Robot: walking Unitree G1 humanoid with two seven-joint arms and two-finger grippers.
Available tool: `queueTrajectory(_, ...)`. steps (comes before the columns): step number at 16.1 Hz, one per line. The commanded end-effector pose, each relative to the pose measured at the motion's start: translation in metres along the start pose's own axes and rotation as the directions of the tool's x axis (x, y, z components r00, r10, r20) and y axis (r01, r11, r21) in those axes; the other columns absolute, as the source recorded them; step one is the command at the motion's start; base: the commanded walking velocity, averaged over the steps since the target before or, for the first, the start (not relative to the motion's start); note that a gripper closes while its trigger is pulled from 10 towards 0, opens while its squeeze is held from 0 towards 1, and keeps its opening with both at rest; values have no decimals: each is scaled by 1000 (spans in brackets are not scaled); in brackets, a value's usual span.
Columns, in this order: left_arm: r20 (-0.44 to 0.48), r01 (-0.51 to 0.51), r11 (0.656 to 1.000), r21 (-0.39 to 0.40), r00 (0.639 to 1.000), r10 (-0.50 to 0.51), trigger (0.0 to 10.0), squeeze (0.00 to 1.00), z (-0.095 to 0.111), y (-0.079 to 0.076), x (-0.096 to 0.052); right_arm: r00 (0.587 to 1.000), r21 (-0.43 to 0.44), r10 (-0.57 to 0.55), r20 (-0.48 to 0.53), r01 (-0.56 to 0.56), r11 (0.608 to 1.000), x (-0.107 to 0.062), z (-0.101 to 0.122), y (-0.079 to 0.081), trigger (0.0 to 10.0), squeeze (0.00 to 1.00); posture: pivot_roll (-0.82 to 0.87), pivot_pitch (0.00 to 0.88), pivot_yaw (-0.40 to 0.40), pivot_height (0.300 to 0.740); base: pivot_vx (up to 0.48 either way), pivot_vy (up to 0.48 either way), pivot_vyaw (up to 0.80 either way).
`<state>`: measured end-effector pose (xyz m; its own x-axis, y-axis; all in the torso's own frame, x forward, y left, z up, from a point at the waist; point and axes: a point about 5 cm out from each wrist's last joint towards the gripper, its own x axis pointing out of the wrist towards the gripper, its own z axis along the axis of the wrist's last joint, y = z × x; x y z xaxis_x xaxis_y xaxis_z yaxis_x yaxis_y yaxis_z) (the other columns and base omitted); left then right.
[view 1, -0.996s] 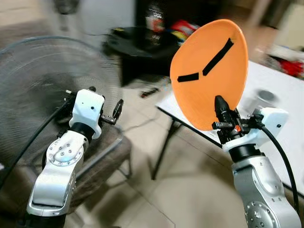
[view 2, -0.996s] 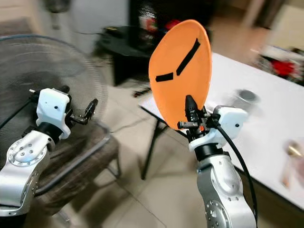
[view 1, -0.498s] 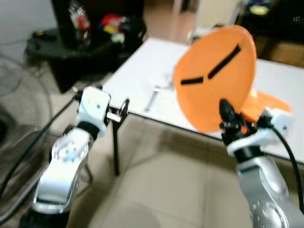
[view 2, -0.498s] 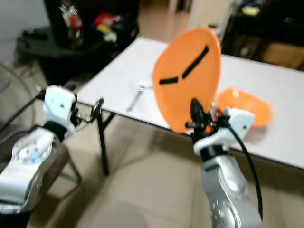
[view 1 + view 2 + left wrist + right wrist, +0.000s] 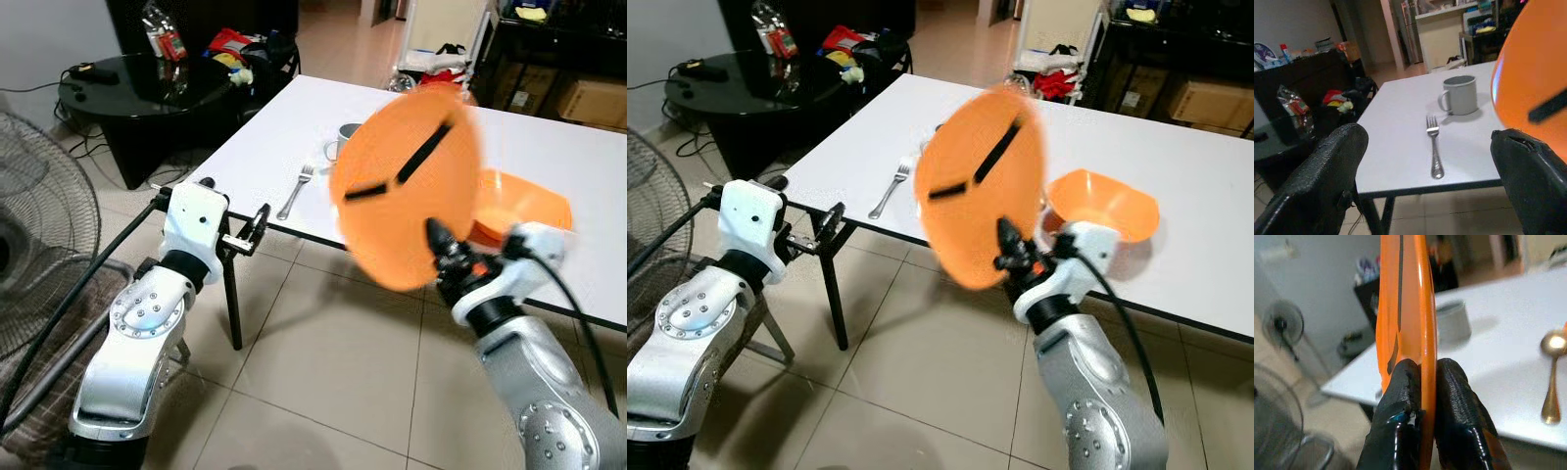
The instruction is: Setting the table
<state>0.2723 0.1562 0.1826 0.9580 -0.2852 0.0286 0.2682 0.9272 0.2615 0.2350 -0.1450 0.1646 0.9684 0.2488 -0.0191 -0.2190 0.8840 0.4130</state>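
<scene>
The white tabletop (image 5: 294, 147) was seen across the upper frame, with an orange bowl (image 5: 1104, 203), mug (image 5: 1461, 95) and fork (image 5: 1434, 152) on it. The orange plate (image 5: 407, 191) was held upright at centre, clamped by the right gripper (image 5: 1419, 382). The left gripper (image 5: 1435, 196) was held spread wide, empty.

Fork (image 5: 297, 192) before mug (image 5: 1461, 95) on table (image 5: 284, 137)
</scene>
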Motion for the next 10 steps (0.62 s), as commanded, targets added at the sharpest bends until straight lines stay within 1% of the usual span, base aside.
queueTrajectory(1, -21, 10, 1000, -11, 1000, -10, 10000, 0, -3, 2, -2, 998, 8, 60, 3, -60, 998, 4, 4, 8, 10000, 0, 91, 0, -33, 740, 0, 0, 0)
queueTrajectory(3, -25, 10, 1000, -15, 1000, -10, 10000, 0, -4, 2, -5, 998, 32, 41, -41, -40, 999, 8, -1, 5, 10000, 0, 91, 0, -33, 740, 291, 0, 0)
queueTrajectory(4, -27, 10, 1000, -14, 1000, -10, 10000, 0, -4, 3, -6, 998, 44, 29, -61, -27, 999, 9, -4, 3, 10000, 0, 104, 0, -45, 740, 319, 0, 625)
queueTrajectory(6, -32, 10, 1000, -14, 999, -11, 10000, 0, -6, 4, -8, 995, 21, 55, -80, -54, 998, 10, -4, 5, 10000, 0, 105, 0, -47, 740, 321, 0, 622)
queueTrajectory(10, -38, 9, 1000, -9, 999, -10, 10000, 0, -7, 6, -9, 991, 8, 100, -94, -100, 995, 9, -5, 9, 10000, 0, 104, 0, -45, 740, 322, 0, 0)
